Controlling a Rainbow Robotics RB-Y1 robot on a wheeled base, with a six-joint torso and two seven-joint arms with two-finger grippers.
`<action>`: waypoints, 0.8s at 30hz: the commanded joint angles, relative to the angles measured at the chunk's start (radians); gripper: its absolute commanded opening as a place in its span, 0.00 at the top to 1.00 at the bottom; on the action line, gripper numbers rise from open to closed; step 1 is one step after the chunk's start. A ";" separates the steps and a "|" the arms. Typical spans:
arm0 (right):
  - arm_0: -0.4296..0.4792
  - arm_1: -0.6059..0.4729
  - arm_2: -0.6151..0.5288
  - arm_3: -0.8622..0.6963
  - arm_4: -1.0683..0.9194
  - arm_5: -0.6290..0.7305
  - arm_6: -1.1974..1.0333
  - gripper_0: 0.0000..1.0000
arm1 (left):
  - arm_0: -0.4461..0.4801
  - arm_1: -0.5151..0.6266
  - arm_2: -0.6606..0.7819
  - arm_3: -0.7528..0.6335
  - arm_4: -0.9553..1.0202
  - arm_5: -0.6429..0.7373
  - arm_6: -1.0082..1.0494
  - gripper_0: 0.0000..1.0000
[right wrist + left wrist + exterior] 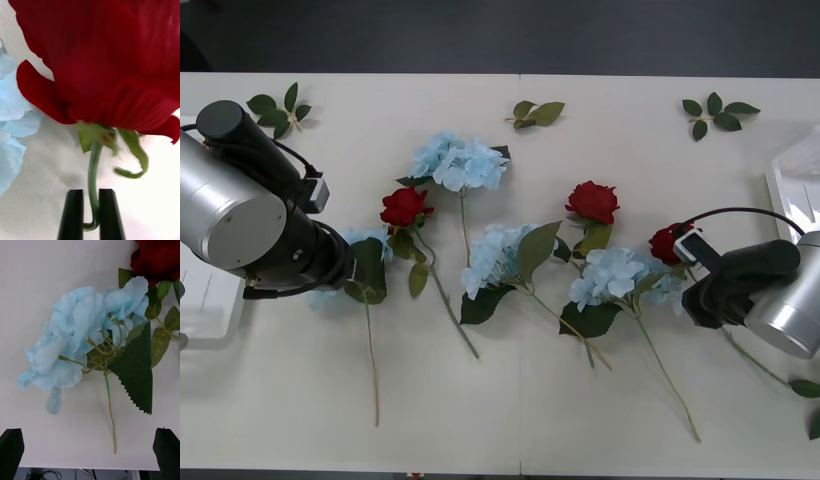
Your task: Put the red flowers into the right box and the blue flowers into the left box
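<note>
Table (pixel 510 420) held everything, white and wide, with both boxes out at its edges: the left box (pixel 205 305) at nine o'clock behind my left arm, the right box (pixel 792 185) at three o'clock. Neither showed a flower inside as far as I could see.

Blue flowers (pixel 460 160) lay scattered across the middle, one head at eleven o'clock, two more near centre, a fourth half hidden under my left arm. Red flowers (pixel 593 202) sat among them: one at ten o'clock of centre, one just past centre, one at three o'clock by my right arm. Loose leaf sprigs (pixel 538 113) lined the far edge.

Left gripper (pixel 90 453) hovered with its fingers wide apart over the hidden blue flower (pixel 75 348), nothing between them.

Right gripper (pixel 91 213) was closing on the stem of a rose (pixel 105 63), just below the head, the stem bent between the fingers.

I judged the step to be the first pick of a red flower. Next I would need to lift it free of the neighbouring blue head and carry it toward three o'clock into the right box.
</note>
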 commanded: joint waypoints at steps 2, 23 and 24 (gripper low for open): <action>-0.004 0.000 -0.013 0.001 0.012 -0.027 -0.030 1.00 | 0.037 0.015 -0.013 0.006 0.012 -0.070 -0.102 0.00; -0.013 -0.322 -0.304 0.007 -0.499 -0.147 -0.007 1.00 | 0.064 0.005 -0.189 0.218 -0.011 -0.331 -0.225 0.00; -0.013 -0.340 -0.315 0.011 -0.511 -0.147 -0.006 1.00 | 0.064 0.002 -0.191 0.227 -0.009 -0.337 -0.226 0.00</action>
